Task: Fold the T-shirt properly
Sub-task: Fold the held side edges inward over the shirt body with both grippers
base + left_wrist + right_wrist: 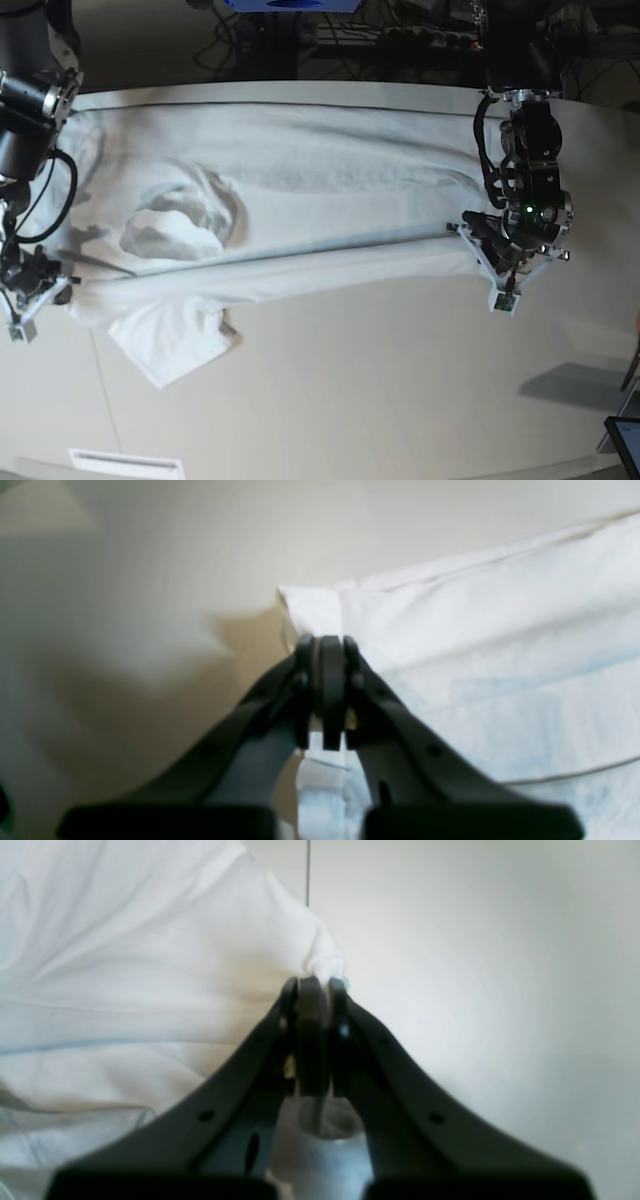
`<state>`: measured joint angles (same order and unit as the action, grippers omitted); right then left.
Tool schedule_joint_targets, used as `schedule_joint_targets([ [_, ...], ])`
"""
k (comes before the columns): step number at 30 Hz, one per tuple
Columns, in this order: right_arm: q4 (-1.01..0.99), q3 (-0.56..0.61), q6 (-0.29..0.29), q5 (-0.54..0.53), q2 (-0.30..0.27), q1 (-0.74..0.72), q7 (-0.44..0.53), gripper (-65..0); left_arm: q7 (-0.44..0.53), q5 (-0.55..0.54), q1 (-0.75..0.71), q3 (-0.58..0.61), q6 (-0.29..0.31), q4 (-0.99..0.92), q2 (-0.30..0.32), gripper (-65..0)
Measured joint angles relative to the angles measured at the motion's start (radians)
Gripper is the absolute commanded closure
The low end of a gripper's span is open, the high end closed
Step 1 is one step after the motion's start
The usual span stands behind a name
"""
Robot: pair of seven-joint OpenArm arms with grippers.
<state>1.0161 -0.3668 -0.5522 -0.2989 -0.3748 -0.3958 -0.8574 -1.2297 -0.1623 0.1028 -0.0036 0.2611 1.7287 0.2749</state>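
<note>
A: White cotton is noted across the far half of the worktop (380, 400): the T-shirt (330, 190) is laid out lengthwise, from one side of the base view to the other. One short sleeve (165, 335) is seen hanging toward the near edge, on that view's left.

B: State of the left pincer (331, 647)?

A: Pressed together. In the left wrist view a corner of the cloth is pinched between its dark fingers (350, 655), with the hemmed edge running off to the right. In the base view it is located at the shirt's near edge, on that view's right.

B: And the right pincer (312, 985)?

A: Also pressed together, with a bunched fold of fabric caught at its tip. In the base view it is found at the far left, at the shirt's other end.

B: Cloth between the two?

A: A long fold line is recorded along the near edge. Wrinkles are observed around the collar (175, 225).
</note>
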Motion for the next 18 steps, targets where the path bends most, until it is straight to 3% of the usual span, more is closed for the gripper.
schedule_joint_targets([
  [6, 0.131, -0.018, -0.001, -0.01, 0.024, -0.003, -0.074, 0.0, 0.005, 0.0, 0.001, 0.0, 0.0, -0.071, 0.0, 0.0],
  [8, 0.143, -0.048, 0.024, -0.01, 0.034, 0.006, -0.097, 0.0, 0.047, 0.001, -0.002, 0.0, -0.001, -0.081, 0.0, 0.0],
  [14, 0.211, -0.061, 0.074, -0.009, 0.077, 0.072, -0.117, 0.0, 0.172, 0.187, -0.018, 0.002, 0.002, -0.158, -0.027, 0.0],
  [18, 0.211, -0.058, 0.075, -0.006, 0.087, 0.072, -0.109, 0.0, 0.204, 0.211, -0.022, -0.004, 0.002, -0.171, -0.042, 0.0],
])
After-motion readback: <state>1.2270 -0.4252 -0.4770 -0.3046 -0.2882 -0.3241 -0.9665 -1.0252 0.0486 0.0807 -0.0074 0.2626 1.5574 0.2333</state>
